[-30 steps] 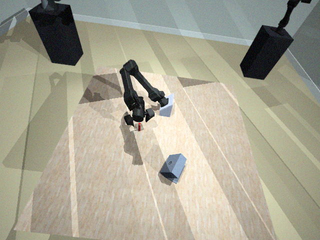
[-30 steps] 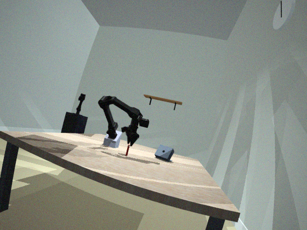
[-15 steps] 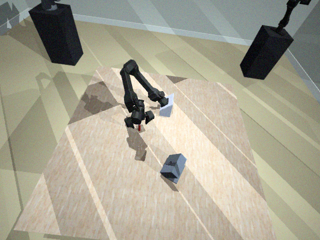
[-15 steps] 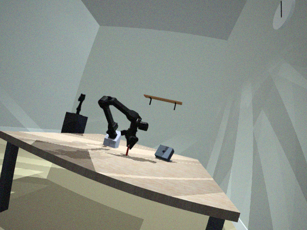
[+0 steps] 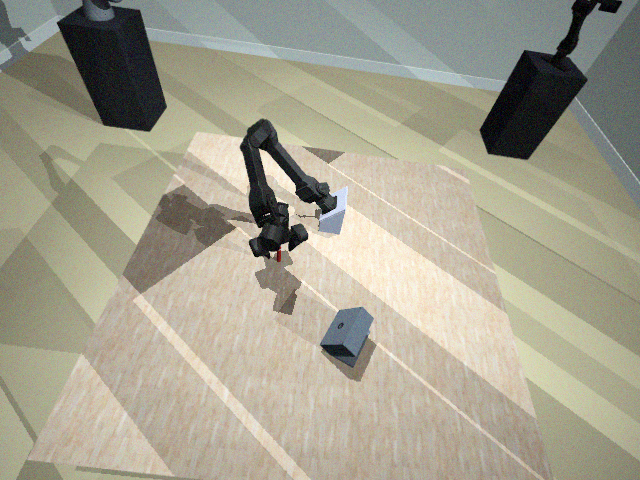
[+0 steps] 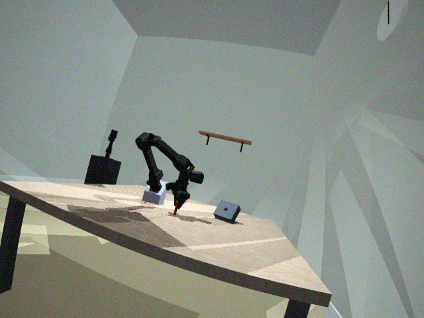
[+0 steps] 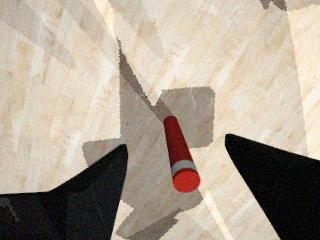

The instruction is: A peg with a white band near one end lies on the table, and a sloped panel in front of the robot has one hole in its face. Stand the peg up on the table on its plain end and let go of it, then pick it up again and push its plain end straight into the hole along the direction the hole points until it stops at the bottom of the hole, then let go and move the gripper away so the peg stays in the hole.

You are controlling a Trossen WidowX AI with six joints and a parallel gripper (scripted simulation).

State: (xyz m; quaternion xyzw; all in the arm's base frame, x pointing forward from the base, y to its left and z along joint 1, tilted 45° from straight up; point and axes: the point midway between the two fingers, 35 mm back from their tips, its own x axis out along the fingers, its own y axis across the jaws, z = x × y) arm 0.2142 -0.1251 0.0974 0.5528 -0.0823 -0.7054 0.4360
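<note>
Wrist view showed the peg [image 7: 179, 152] standing upright (band end up) between the gripper's [image 7: 175, 165] part-open, empty fingers; regrasp and insertion remained.
</note>
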